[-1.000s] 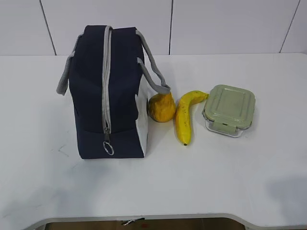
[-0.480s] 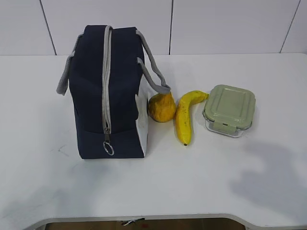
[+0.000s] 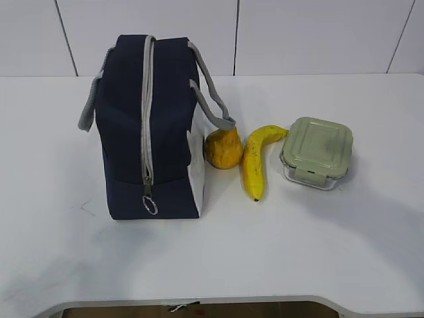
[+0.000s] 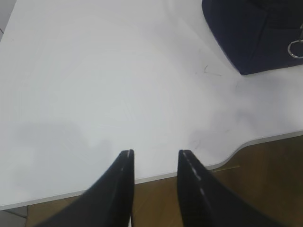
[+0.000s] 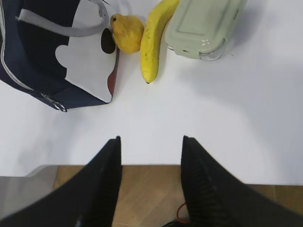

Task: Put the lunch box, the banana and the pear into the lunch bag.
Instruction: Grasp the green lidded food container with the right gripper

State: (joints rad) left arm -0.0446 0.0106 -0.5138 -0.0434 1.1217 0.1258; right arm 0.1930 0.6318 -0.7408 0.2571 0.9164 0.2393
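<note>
A navy-blue lunch bag (image 3: pixel 149 129) stands upright at the left of a white table (image 3: pixel 59 172), its grey zipper (image 3: pixel 147 112) drawn closed along the top and down the near end, where a ring pull (image 3: pixel 150 206) hangs, and its grey webbing handles (image 3: pixel 211 99) droop to either side. Just beside the bag's white side panel sits the pear (image 3: pixel 223 148), partly under the end of one handle; next comes the banana (image 3: pixel 257 159), lying curved with its stem end pointing toward the lunch box (image 3: pixel 317 152), whose sage-green lid is clipped on, at the right end of the row. All three items lie on the table outside the bag. Neither arm appears in the exterior view. From the left wrist camera, the left gripper (image 4: pixel 155 153) hangs over the table's near edge, its dark jaws apart and holding nothing, a corner of the bag visible far off. The right gripper (image 5: pixel 150 139) likewise hovers at the near edge, jaws spread and empty, facing the fruit and box.
</note>
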